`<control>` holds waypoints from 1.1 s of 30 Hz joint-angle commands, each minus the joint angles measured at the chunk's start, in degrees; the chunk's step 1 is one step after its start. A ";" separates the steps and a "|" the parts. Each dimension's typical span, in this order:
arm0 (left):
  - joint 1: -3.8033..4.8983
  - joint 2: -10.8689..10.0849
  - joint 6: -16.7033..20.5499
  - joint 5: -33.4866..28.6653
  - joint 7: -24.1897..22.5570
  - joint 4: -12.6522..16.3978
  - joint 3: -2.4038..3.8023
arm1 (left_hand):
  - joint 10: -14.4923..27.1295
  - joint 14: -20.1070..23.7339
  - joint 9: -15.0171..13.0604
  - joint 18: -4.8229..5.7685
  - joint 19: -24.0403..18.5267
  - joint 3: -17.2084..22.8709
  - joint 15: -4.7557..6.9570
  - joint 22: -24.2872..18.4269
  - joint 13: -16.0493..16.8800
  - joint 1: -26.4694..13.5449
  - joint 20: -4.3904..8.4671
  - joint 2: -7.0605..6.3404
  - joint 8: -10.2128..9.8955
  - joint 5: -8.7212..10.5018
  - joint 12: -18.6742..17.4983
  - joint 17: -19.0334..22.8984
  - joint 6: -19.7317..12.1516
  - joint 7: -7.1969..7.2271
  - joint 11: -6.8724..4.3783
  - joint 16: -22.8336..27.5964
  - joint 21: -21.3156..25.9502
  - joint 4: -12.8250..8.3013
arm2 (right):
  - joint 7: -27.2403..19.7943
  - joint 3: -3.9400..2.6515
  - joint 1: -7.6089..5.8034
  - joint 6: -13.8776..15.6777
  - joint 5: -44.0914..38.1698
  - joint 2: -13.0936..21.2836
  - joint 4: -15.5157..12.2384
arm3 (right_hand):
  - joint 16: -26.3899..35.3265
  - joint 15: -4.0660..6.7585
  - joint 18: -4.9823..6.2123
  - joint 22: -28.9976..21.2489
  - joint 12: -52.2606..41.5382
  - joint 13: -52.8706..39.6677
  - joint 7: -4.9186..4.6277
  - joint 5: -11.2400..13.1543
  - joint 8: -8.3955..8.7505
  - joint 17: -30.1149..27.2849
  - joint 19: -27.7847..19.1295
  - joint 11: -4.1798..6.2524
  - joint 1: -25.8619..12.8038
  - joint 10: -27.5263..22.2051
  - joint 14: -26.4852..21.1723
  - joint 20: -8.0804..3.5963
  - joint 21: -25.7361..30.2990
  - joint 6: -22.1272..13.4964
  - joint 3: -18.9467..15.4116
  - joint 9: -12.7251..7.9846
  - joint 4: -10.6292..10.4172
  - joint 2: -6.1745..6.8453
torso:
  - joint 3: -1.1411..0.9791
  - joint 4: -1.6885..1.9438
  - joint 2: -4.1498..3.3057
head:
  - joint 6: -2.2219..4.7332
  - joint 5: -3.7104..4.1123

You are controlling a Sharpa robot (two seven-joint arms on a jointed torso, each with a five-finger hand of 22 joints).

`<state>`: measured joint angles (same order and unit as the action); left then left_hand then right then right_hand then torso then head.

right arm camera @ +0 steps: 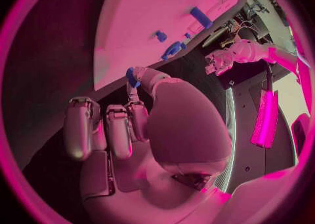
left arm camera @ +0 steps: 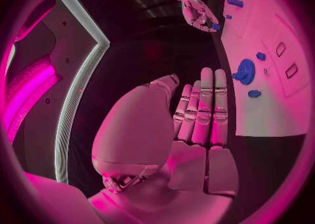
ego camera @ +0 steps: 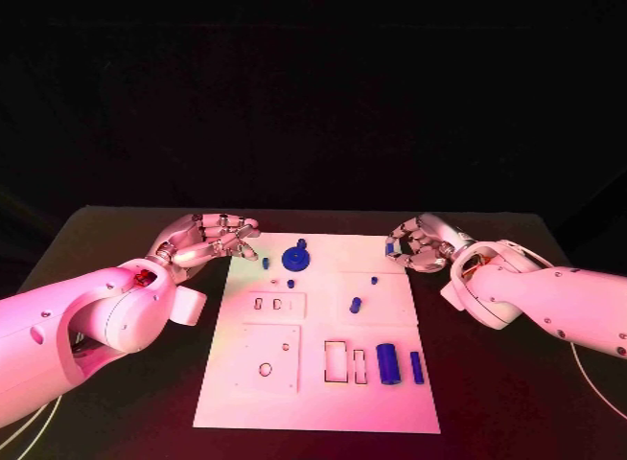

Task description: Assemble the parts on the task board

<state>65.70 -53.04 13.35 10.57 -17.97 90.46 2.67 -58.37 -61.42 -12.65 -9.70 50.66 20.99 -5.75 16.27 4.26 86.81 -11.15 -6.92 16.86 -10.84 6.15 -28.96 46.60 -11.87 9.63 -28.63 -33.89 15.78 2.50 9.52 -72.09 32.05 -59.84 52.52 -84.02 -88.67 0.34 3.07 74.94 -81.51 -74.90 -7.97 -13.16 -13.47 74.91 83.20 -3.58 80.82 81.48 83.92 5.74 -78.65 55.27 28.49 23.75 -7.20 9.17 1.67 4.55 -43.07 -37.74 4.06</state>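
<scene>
The white task board [ego camera: 259,398] lies in the middle of the table. On its far part stand a blue round gear-like part [ego camera: 297,257] and a few small blue pegs [ego camera: 355,305]; a blue cylinder [ego camera: 388,363] and a blue bar [ego camera: 416,367] lie near the front right. My right hand [ego camera: 422,242] hovers at the board's far right corner and pinches a small blue part [right arm camera: 133,76] between thumb and fingertip. My left hand [ego camera: 207,240] is at the far left corner, just off the board, with its fingers [left arm camera: 207,108] stretched out and nothing in them.
The board has several cut-out slots: two small ones [ego camera: 267,304] at mid left, a round hole [ego camera: 266,369] lower left, and rectangular slots [ego camera: 336,361] beside the cylinder. Black table [ego camera: 120,230] surrounds the board on all sides.
</scene>
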 commanded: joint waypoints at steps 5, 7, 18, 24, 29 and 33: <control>0.04 0.18 -0.44 0.07 0.11 0.33 0.03 | 0.18 0.37 -0.07 -0.66 -0.41 0.41 0.08 0.07 0.09 -0.12 -0.12 -0.34 0.33 0.31 -0.19 -0.07 -0.52 -1.85 0.21 -0.22 -0.33 0.02 | 5.27 -0.07 -1.62 2.30 -0.48 -1.03 -4.25 | -0.02 0.40 -0.20 7.06 -0.08 -5.08 -0.10 -0.28 -0.45 11.25 0.21 0.28 -1.17 0.24 5.19 -0.40 -0.13 -0.02 0.53 0.18 -0.19 -0.24 | 0.12 0.08 0.08 | 0.09 -0.18; 0.04 0.22 -0.38 0.08 0.15 0.36 0.03 | 0.18 0.37 -0.07 -0.66 -0.41 0.41 0.08 0.07 0.09 -0.12 -0.12 -0.34 0.33 0.31 -0.19 -0.07 -0.52 -1.85 0.21 -0.22 -0.33 0.02 | 6.55 -0.06 -2.02 2.39 -1.09 -1.93 -5.52 | -0.04 0.39 -0.23 7.14 -0.06 -5.06 -0.09 -0.27 -0.49 11.30 0.28 0.27 -1.37 0.23 5.20 -0.40 -0.23 -0.05 0.58 0.20 -0.21 -0.23 | 0.10 0.09 0.05 | 0.33 -0.47; 0.04 0.73 -0.29 0.03 0.25 -0.39 -0.05 | 0.14 0.39 -0.12 -0.68 -0.42 0.51 0.11 0.11 0.10 0.03 -0.10 -0.46 0.38 0.33 -0.17 -0.14 -0.51 -1.84 0.19 -0.27 -0.44 -0.17 | 11.07 0.21 -2.45 2.89 -3.93 -8.27 -7.63 | -0.14 0.39 -0.37 7.57 -0.27 -5.31 -0.06 -0.29 -0.56 11.59 0.63 0.29 -1.93 0.46 5.28 -0.39 -0.79 -0.21 0.84 0.26 -0.21 -0.25 | 0.18 0.08 0.06 | 0.51 -1.79; 0.04 1.10 -0.42 -0.05 0.28 -0.68 -0.11 | 0.13 0.40 -0.14 -0.68 -0.42 0.55 0.12 0.14 0.11 0.09 -0.09 -0.50 0.40 0.34 -0.17 -0.17 -0.51 -1.84 0.19 -0.29 -0.49 -0.24 | 12.09 0.51 -2.21 2.66 -6.22 -11.82 -7.46 | -0.16 0.42 -0.39 7.65 -0.37 -5.42 -0.01 -0.29 -0.65 11.64 0.71 0.34 -1.93 0.58 5.29 -0.40 -0.90 -0.16 1.02 0.31 -0.03 -0.27 | 0.17 0.06 0.08 | -0.08 -2.73; 0.01 1.60 -0.57 -0.08 0.26 -1.26 -0.18 | 0.13 0.40 -0.14 -0.68 -0.42 0.55 0.12 0.14 0.11 0.09 -0.09 -0.50 0.40 0.34 -0.17 -0.17 -0.51 -1.84 0.19 -0.29 -0.49 -0.24 | 13.38 0.79 -1.46 1.82 -9.55 -14.57 -7.04 | -0.17 0.44 -0.41 7.71 -0.34 -5.37 0.00 -0.29 -0.68 11.67 0.76 0.36 -1.96 0.55 5.30 -0.41 -0.96 -0.18 1.13 0.33 0.09 -0.26 | 0.23 0.12 0.28 | -0.54 -3.47; 0.00 1.77 -0.61 -0.09 0.25 -1.51 -0.24 | 0.13 0.40 -0.14 -0.68 -0.42 0.55 0.12 0.14 0.11 0.09 -0.09 -0.50 0.40 0.34 -0.17 -0.17 -0.51 -1.84 0.19 -0.29 -0.49 -0.24 | 14.66 0.97 -0.82 0.74 -11.61 -16.49 -6.62 | -0.19 0.43 -0.46 7.85 -0.34 -5.38 -0.06 -0.24 -0.69 11.74 0.87 0.31 -2.37 0.57 5.32 -0.41 -1.14 -0.31 1.12 0.35 0.07 -0.04 | 0.23 -0.05 0.20 | -0.68 -3.59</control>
<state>65.67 -51.44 13.39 10.60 -17.49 88.95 2.43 -58.37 -61.42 -12.74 -9.70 50.66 21.28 -5.75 16.33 4.30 86.81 -11.15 -6.92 17.06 -10.84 6.15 -29.07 46.60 -11.87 9.63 -28.61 -34.11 15.49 15.01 10.45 -73.12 34.24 -67.29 36.40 -90.80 -88.67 0.33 3.06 74.92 -81.51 -74.95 -8.16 -13.31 -14.08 74.95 83.61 -3.38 79.08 81.68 83.92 5.33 -79.70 54.62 29.35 23.98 -7.11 9.29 1.90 4.61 -42.83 -38.33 0.58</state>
